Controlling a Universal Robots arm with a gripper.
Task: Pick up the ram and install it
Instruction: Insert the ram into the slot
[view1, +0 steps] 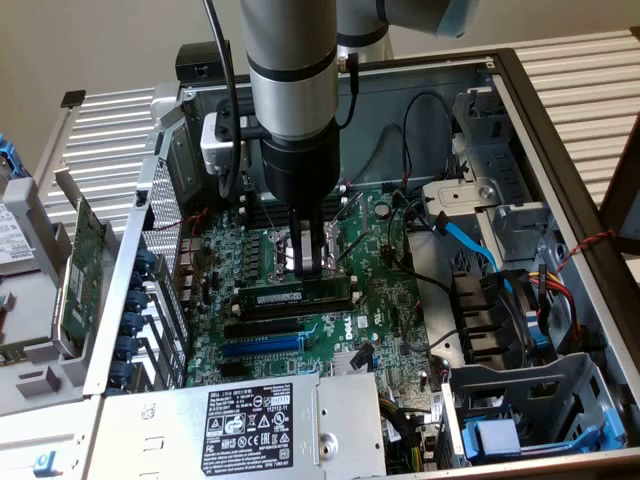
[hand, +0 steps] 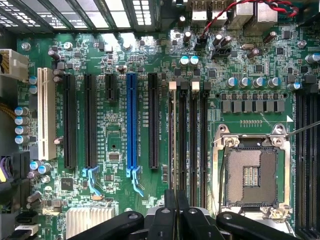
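The ram, a long green stick with a white label, stands on edge in the memory slot nearest the black expansion slots on the motherboard. My gripper hangs straight down over the stick's middle with its fingers shut together, their tips right at its top edge. I cannot tell whether they touch it. From the wrist, the ram shows edge-on as a thin line in its slot, running under my shut gripper. White end clips sit at the slot's far end.
The open CPU socket lies beside the memory slots. A blue expansion slot and black ones flank the other side. The power supply, drive cages and blue cables crowd the case. A green expansion card rests outside, at the exterior view's left.
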